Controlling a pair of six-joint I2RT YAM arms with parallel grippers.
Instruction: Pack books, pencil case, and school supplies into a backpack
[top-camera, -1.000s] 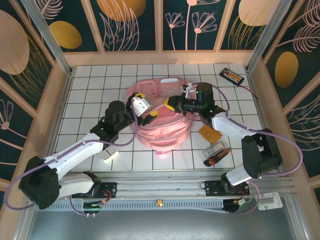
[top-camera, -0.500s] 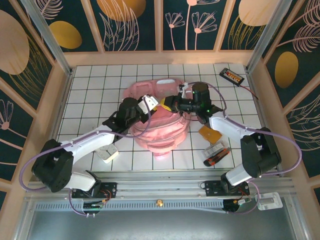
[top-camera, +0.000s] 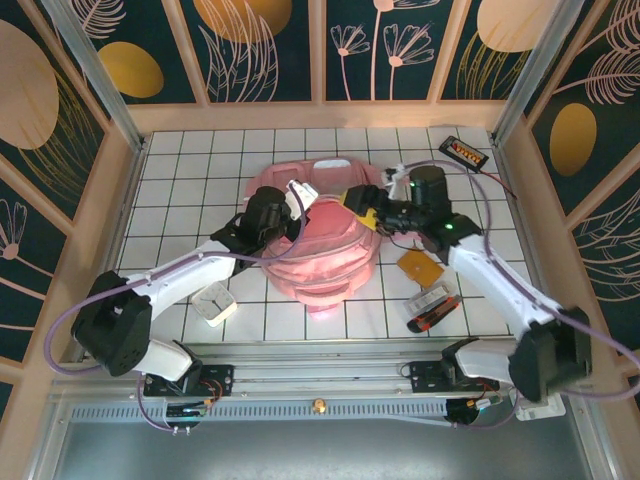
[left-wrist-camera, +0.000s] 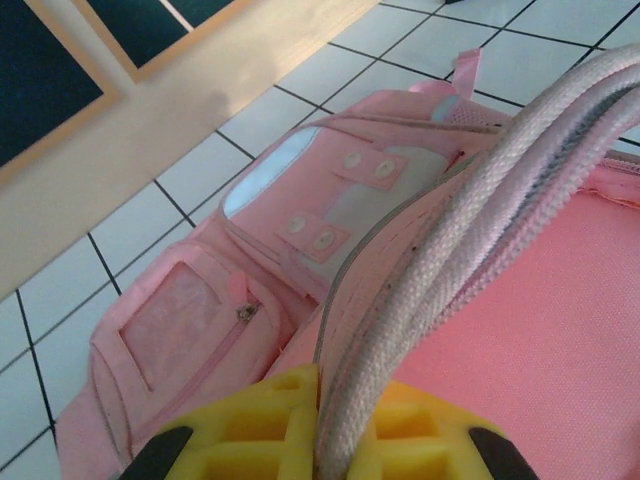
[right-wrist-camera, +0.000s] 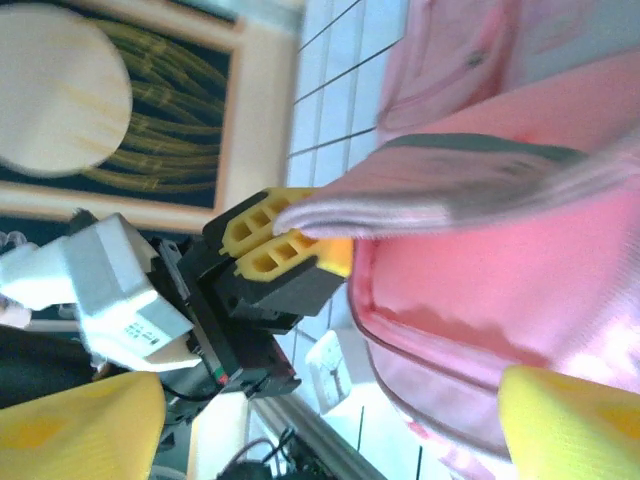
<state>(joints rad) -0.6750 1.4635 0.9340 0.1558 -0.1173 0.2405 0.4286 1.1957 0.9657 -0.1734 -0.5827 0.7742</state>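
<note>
The pink backpack (top-camera: 318, 255) lies in the middle of the table with its mouth facing up. My left gripper (top-camera: 300, 197) is at the bag's upper left rim. In the left wrist view its yellow fingers (left-wrist-camera: 262, 430) are shut on the rim of the backpack's opening. My right gripper (top-camera: 362, 207) stands open at the upper right rim, its jaws wide apart beside the backpack (right-wrist-camera: 500, 250). In the right wrist view, my left gripper (right-wrist-camera: 285, 240) pinches the rim. An orange-brown notebook (top-camera: 418, 267) and a clear wrapped pack of school supplies (top-camera: 432, 308) lie to the right. The pencil case is out of view.
A small white block (top-camera: 214, 303) sits near the front left, beside my left arm. A flat black device with orange buttons (top-camera: 464, 151) and its cable lie at the back right. Wooden walls close in the tiled table on three sides.
My left gripper moved down to the bag's rim and shut on it. My right gripper opened, let go of the bag and drew back to the right.
</note>
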